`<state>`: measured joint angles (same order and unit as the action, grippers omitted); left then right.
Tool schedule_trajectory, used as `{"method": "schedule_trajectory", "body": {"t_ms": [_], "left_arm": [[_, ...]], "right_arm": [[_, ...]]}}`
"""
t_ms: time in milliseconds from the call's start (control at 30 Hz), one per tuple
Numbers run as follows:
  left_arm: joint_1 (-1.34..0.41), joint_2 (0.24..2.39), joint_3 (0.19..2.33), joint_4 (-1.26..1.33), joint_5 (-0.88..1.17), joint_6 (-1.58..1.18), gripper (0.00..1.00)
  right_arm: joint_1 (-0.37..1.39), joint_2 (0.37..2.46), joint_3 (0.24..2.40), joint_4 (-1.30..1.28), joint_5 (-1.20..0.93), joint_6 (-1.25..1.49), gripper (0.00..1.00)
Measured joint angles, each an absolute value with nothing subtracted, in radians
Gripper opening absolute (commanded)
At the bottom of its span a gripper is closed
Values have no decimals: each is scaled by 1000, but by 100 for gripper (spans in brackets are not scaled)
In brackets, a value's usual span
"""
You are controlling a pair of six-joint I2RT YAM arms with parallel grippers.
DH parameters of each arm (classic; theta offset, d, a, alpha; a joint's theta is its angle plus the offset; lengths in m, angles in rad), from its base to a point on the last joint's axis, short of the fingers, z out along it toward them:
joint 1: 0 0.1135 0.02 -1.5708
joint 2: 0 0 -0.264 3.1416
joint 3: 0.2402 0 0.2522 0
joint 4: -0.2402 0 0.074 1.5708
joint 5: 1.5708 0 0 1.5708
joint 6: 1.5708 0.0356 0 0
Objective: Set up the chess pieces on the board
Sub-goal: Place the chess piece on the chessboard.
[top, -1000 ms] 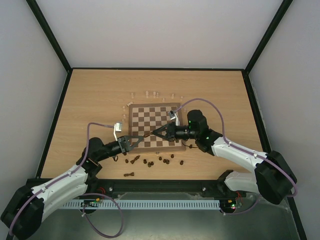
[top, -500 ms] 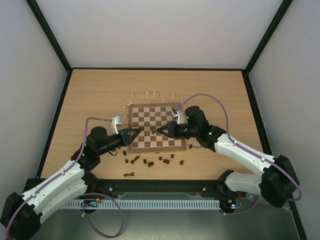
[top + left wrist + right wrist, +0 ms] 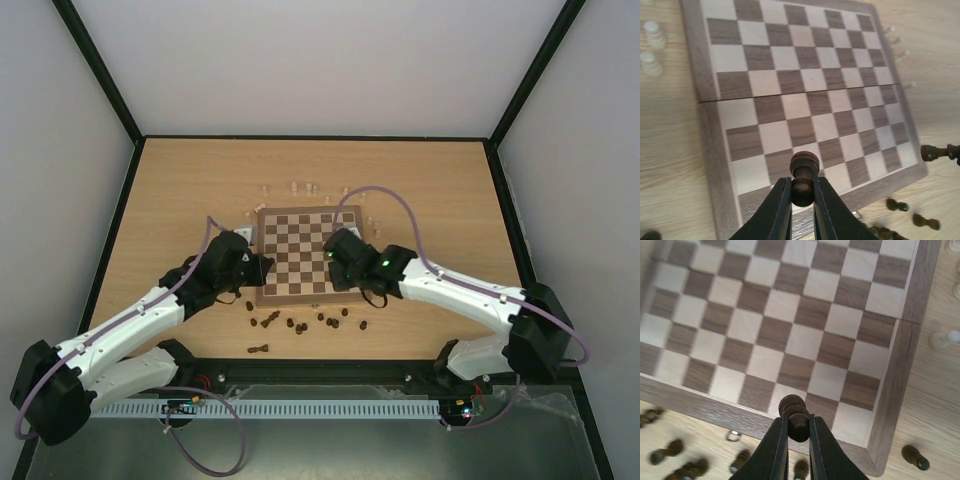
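Left wrist view: my left gripper (image 3: 802, 189) is clamped on a dark pawn (image 3: 804, 172) at 6 o'clock, over the near rim of the board (image 3: 707, 160). My right gripper (image 3: 796, 427) pinches another dark chessman (image 3: 793, 410). Off the board, loose dark pieces (image 3: 300, 323) lie at 6 o'clock, pale pieces (image 3: 300, 188) at 12.

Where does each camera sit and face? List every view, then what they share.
Top external: above and behind the bases, looking down on the table; left arm and right arm over the board.
Left wrist: on that wrist, looking down at the board's near left corner; left gripper shut on a dark piece.
Right wrist: likewise, over the near right corner; right gripper shut on another dark piece.
Shared: the board.
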<state>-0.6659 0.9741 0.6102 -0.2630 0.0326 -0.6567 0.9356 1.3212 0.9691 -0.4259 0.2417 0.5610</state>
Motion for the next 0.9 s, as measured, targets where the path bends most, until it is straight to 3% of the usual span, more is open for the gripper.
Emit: {"method": "schedule_trajectory", "body": {"t_ms": [233,900], "left_arm": [[-694,1007,610,-309,-43,-645,6],[-702,1010,606,-306,-64,-638,7]], "right_arm": [[1059,1454,969,-481,418,557,5],[1071,1553,970,-436,416,540,9]]}}
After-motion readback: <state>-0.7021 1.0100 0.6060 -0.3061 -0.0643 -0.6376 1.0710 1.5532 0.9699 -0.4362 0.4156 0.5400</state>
